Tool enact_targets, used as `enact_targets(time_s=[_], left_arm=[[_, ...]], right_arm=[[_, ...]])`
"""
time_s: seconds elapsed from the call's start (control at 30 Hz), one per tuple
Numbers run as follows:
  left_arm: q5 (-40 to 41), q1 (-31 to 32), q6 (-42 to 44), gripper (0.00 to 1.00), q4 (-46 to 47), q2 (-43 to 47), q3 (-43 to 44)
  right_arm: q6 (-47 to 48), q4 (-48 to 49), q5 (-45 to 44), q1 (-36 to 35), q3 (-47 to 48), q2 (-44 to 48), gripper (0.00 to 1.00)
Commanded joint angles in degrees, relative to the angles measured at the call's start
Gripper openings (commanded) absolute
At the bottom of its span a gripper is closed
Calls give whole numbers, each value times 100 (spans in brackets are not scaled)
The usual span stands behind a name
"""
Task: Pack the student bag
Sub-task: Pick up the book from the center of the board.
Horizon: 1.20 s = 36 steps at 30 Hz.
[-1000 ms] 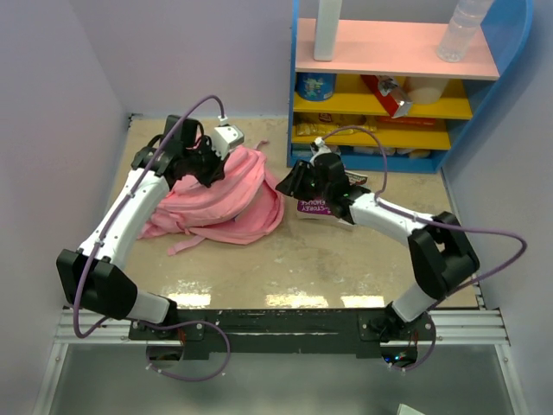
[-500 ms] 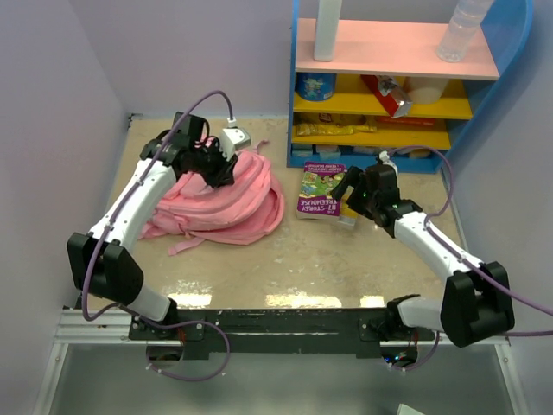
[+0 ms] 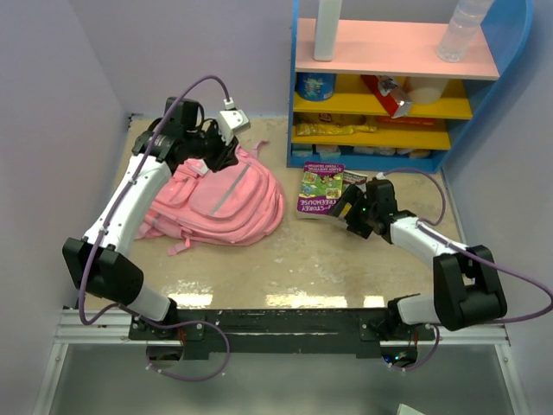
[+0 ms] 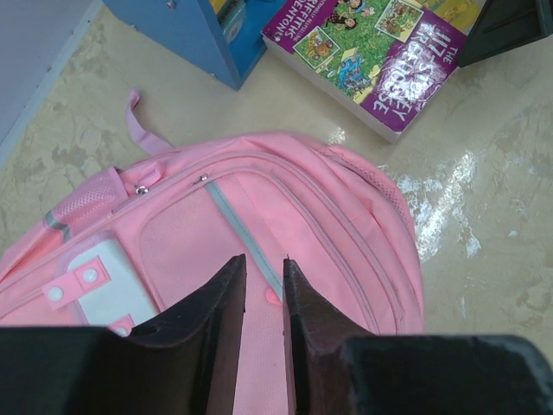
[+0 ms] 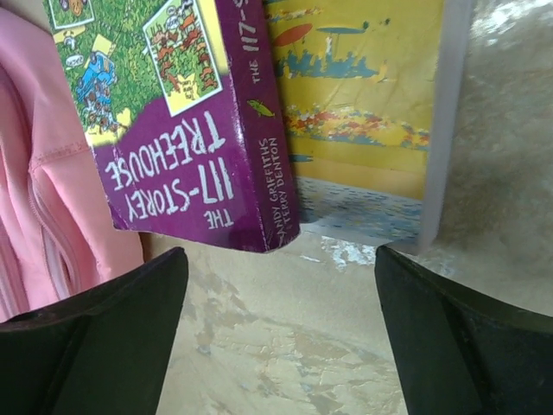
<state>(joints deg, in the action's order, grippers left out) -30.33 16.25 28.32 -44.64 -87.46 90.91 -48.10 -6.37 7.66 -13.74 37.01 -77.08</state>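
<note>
The student bag (image 3: 226,203) is a soft pink backpack lying flat on the table, front pocket up, with a grey strip and a white patch (image 4: 104,285). My left gripper (image 3: 218,156) hovers well above the bag's top end (image 4: 346,216). Its jaws (image 4: 263,259) stand a narrow gap apart with nothing between them. My right gripper (image 3: 352,210) is open wide over bare table (image 5: 278,255), just short of the near edge of a purple book (image 5: 173,112). That book lies partly on a yellow one (image 5: 363,95).
The purple book (image 3: 318,190) lies right of the bag, in front of a blue shelf unit (image 3: 380,86). The unit holds packets, a bottle and a white container. Its blue corner (image 4: 190,35) is close to the bag's top. Walls close in on the left and right.
The left gripper has let go of the bag, which dropped from a raised bunch to lying flat. The right arm pulled away from the bag to the books and opened wide.
</note>
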Motion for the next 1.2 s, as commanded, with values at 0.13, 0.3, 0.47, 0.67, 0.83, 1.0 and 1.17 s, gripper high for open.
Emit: enact_targets(time_s=[0.13, 0.3, 0.47, 0.67, 0.83, 1.0, 1.17], left_arm=[[-167, 10, 86, 28, 193, 212, -232], [-123, 10, 139, 28, 219, 212, -346], [-289, 10, 122, 28, 272, 203, -697], [18, 352, 201, 29, 754, 414, -1936], [123, 782, 192, 71, 1027, 642, -2455], [570, 1407, 210, 83, 1229, 695, -2718], [1387, 1898, 192, 100, 1765, 686, -3210]], right_arm=[[-1024, 1805, 983, 20, -387, -448, 86], [-1745, 2175, 423, 20, -721, -124, 82], [-2177, 2684, 245, 20, -924, 193, 76], [-2196, 2441, 229, -24, -1029, 542, 73], [-1695, 1834, -10, -15, -767, 791, 76], [-1221, 1331, -352, -6, -292, 353, 78], [-983, 1472, -415, -6, 16, -333, 78]])
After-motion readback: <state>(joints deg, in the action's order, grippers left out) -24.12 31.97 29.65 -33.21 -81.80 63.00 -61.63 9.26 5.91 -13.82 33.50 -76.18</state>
